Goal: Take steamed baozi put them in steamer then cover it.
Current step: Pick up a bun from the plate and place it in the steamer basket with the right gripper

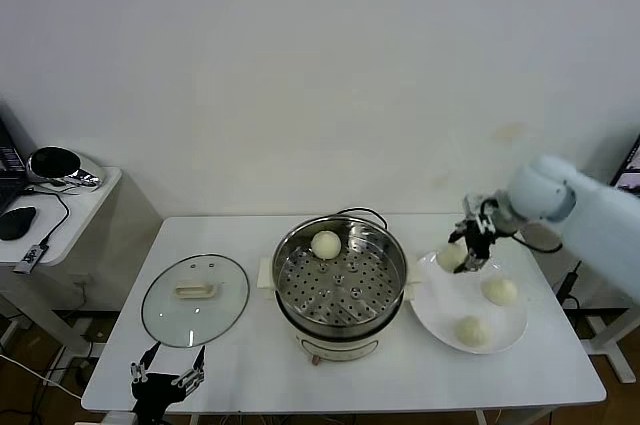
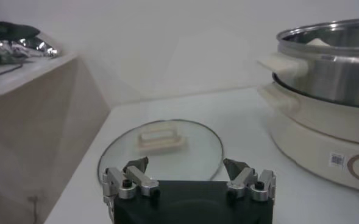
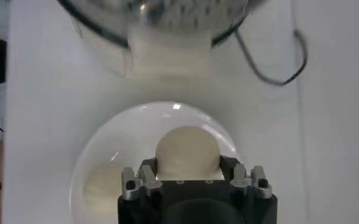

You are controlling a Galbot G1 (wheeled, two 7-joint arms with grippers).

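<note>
Steel shines from the steamer (image 1: 340,280) at mid-desk, and only one baozi (image 1: 326,244) lies on its perforated tray, toward the far side. The right gripper (image 1: 468,248) is over the far edge of the white plate (image 1: 440,315), jaws clamped on a second baozi (image 3: 187,151), which looks just lifted or about to be. Two more buns (image 1: 500,291) wait on that plate. The glass cover (image 1: 195,297) lies flat on the desk (image 1: 250,365) to the steamer's left, and the left gripper (image 1: 166,379) hovers near the desk's front edge beside it, jaws wide apart and empty. Roughly a quarter seems done: three buns to load, then covering.
</note>
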